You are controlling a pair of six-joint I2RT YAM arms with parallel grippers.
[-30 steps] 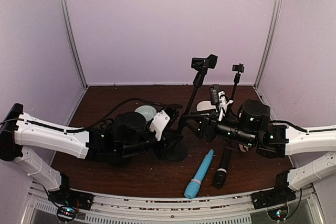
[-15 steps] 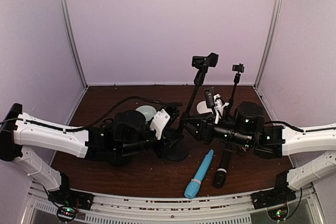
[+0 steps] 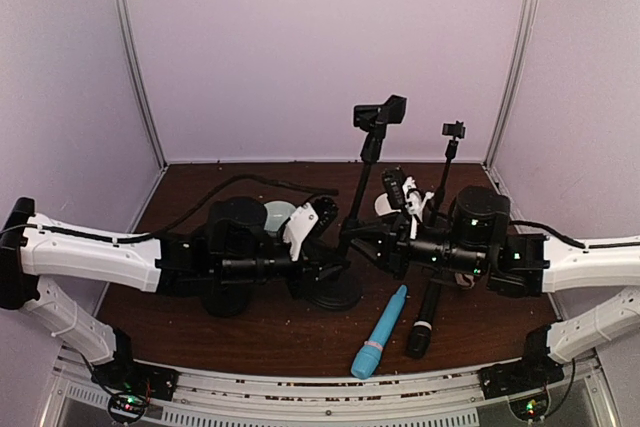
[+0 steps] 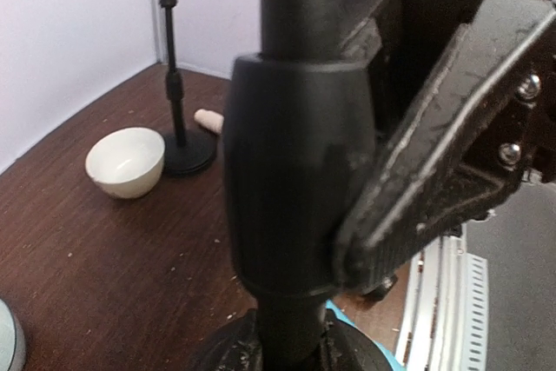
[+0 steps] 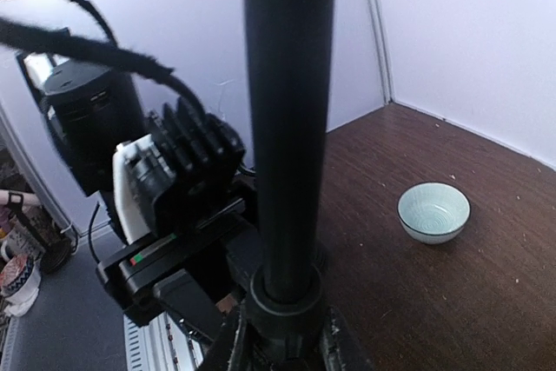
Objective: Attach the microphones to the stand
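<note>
Left pincer point(image 3: 325, 269) is clenched on the stand's pole just below the thick black collar point(image 4: 300, 171), above its round base point(image 3: 335, 292). In the left wrist view the fingers are below that collar. Behind this pincer, slightly to its left, a pale green bowl point(image 3: 277, 215) sits on the brown counter point(image 3: 200, 187). The stand's pole rises from the pincer to a clip point(image 3: 380, 112) at the top.

Right pincer point(image 5: 285, 341) is higher on the same pole, w/ fingers close on either side. Can't tell if it's clamped or just beside it.

All 3 mics are off the stand:
- The light blue mic point(image 3: 380, 345) lies flat on the counter, nearer the robot than the right pincer.
- The black mic point(image 3: 424, 320) lies near it on the right, approx. parallel, not touching.
- Only the end of the cream-beige mic point(image 4: 208, 119) shows, in the left wrist view. It's beyond the left pincer, by the foot of a small stand point(image 4: 174, 93) and near a white bowl point(image 4: 126, 161).
</note>
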